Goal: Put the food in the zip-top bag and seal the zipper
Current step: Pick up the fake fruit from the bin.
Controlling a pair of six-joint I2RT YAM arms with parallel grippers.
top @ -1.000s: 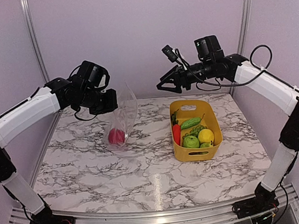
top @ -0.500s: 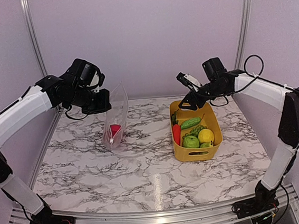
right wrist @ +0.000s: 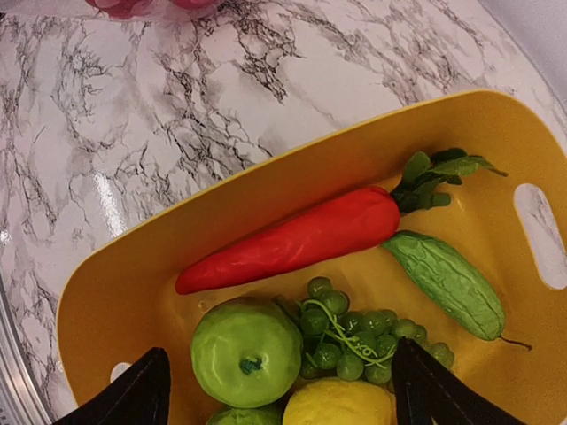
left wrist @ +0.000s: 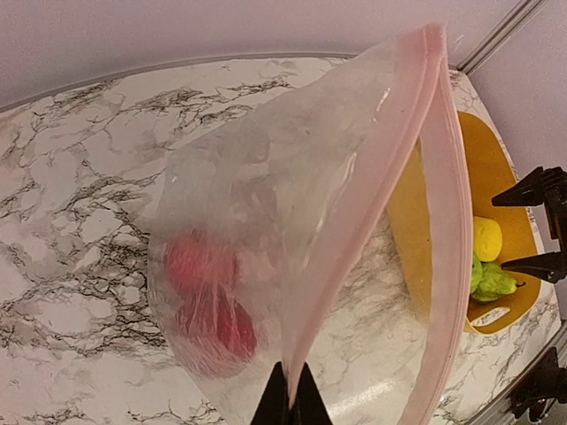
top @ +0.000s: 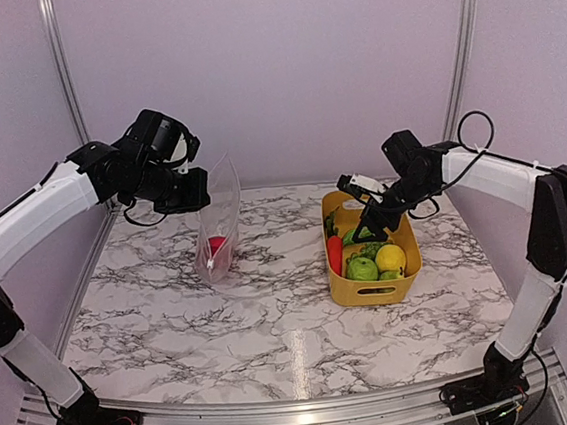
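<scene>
Zip-top bag, long axis near vertical, mouth pointing up

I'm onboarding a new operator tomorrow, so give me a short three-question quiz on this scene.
1. True or false: the left gripper is shut on the zip-top bag.
2. Which food is already inside the bag? A. banana B. red apple C. corn cob
3. Which container lies below the open right gripper?

Key: 1. true; 2. B; 3. the yellow basket.
</scene>
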